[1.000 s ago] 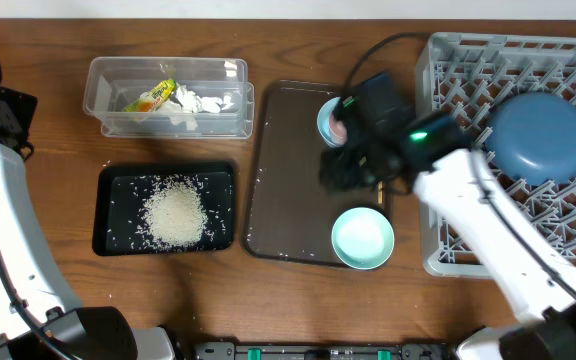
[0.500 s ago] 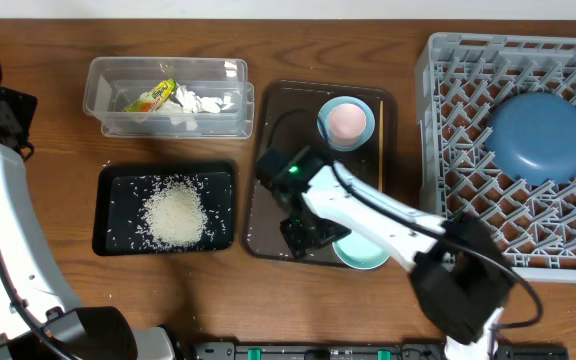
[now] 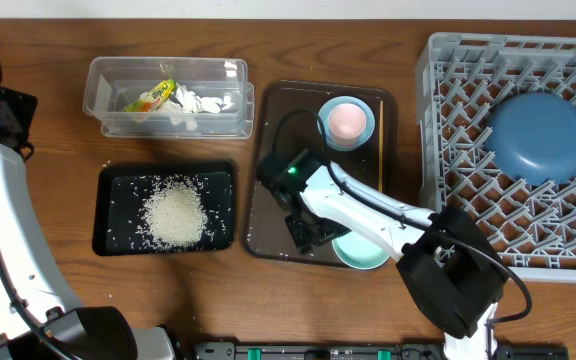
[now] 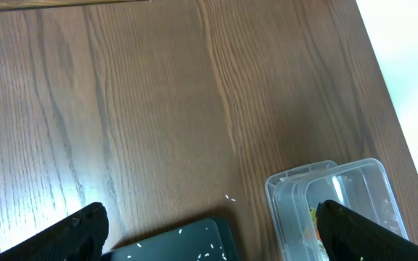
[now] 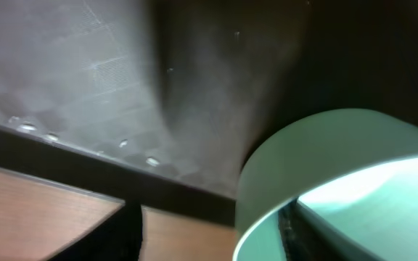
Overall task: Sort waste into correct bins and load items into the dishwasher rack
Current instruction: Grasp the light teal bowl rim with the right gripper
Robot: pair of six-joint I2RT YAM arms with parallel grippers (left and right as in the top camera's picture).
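My right hand point(image 3: 315, 234) hung open astride the left rim of the pale mint bowl point(image 3: 365, 252) at the brown serving tray's point(image 3: 271, 130) near corner, so a thin off-centre pinch could've tipped it onto the table point(image 3: 208, 300).

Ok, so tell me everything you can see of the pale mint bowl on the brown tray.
The mint bowl is round, smooth and glossy, pale mint outside and lighter inside. It stands upright at the front right of the brown tray, and what shows of its inside is empty. The right arm crosses over part of it, with the right gripper at its left rim.
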